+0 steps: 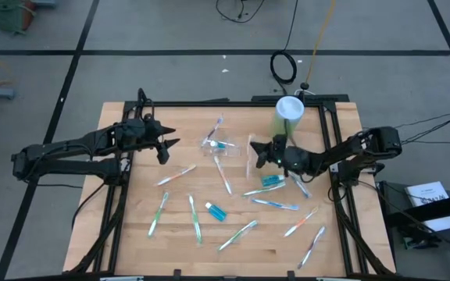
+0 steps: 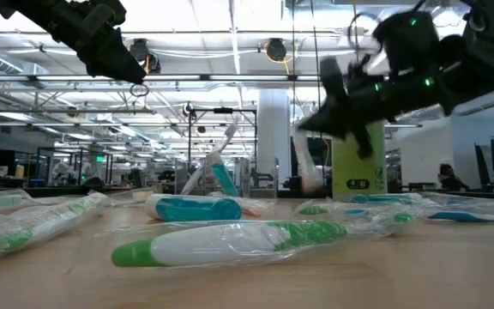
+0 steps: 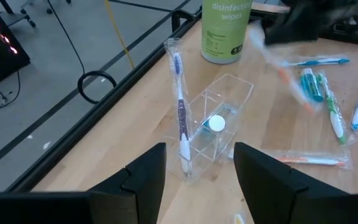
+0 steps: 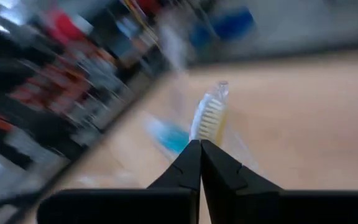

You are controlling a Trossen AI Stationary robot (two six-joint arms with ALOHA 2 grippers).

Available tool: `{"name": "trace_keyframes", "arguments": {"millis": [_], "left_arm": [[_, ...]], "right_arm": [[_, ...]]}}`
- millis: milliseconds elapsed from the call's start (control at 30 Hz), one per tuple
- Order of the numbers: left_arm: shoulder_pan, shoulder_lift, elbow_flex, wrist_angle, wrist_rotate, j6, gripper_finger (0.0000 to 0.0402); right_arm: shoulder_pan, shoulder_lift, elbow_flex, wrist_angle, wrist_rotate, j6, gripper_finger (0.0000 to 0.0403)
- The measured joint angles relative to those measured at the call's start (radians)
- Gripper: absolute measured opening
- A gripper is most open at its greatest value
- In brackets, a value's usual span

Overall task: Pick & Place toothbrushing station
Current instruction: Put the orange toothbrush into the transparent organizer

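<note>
A grey floor (image 1: 170, 31) crossed by dark lines surrounds the wooden table (image 1: 131, 234). Cables (image 1: 283, 66) lie beyond its far edge. Ceiling lights (image 2: 230, 34) hang overhead.

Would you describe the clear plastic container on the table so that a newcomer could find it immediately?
Start at the tall green canister of disinfecting wipes at the table's far edge, then look towards the left gripper. About midway sits the clear plastic container. It is the only rigid, see-through box there, with a wrapped toothbrush standing upright in it and a small teal-blue tube inside.
</note>
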Motion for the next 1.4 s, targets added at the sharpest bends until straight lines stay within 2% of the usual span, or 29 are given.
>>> {"name": "trace_keyframes", "arguments": {"millis": [67, 167, 300, 400, 500, 700, 867, 1200, 1400], "left_arm": [[0.0, 0.0, 0.0, 0.0, 0.0, -0.01, 0.0196], [0.0, 0.0, 0.0, 0.0, 0.0, -0.02, 0.0196], [0.0, 0.0, 0.0, 0.015, 0.0, -0.021, 0.0196], [0.0, 0.0, 0.0, 0.035, 0.0, -0.021, 0.0196], [0.0, 0.0, 0.0, 0.046, 0.0, -0.021, 0.0196], [0.0, 0.0, 0.0, 0.055, 0.0, -0.018, 0.0196], [0.0, 0.0, 0.0, 0.054, 0.0, -0.019, 0.0196], [0.0, 0.0, 0.0, 0.054, 0.0, -0.018, 0.0196], [0.0, 0.0, 0.0, 0.054, 0.0, -0.018, 0.0196]], "right_arm": [[0.003, 0.0, 0.022, 0.103, 0.001, -0.113, 0.0001], [0.003, 0.0, 0.101, 0.129, -0.002, -0.267, 0.0001], [-0.001, 0.009, 0.263, -0.018, -0.021, -0.482, 0.0], [-0.006, 0.019, 0.354, -0.126, 0.046, -0.625, 0.0], [-0.021, 0.016, 0.397, -0.151, 0.105, -0.745, 0.0], [-0.089, 0.029, 0.397, -0.174, 0.101, -0.746, 0.0], [-0.129, 0.125, 0.396, -0.127, 0.049, -0.697, 0.0], [-0.135, 0.264, 0.396, -0.068, 0.049, -0.666, 0.0], [-0.122, 0.281, 0.396, -0.082, -0.023, -0.641, 0.0]]}}
